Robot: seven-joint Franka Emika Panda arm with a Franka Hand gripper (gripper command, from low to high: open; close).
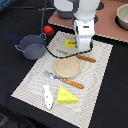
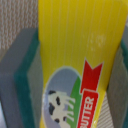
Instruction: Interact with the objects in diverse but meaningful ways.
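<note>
Yellow butter block (image 1: pixel 70 43): far edge of mat (image 1: pixel 100 75) on desk, directly under claw (image 1: pixel 81 47).
Ext view: arm upright over it; pot (image 1: pixel 32 47) well apart.
Wrist view: butter block (image 2: pixel 75 60) between green pads (image 2: pixel 29 80), long axis along the gap.
Claw state: straddling block; clenched on it.

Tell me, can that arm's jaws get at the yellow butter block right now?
Probably yes: the gripper is right over the butter block, a jaw on either side, nothing between.
</note>
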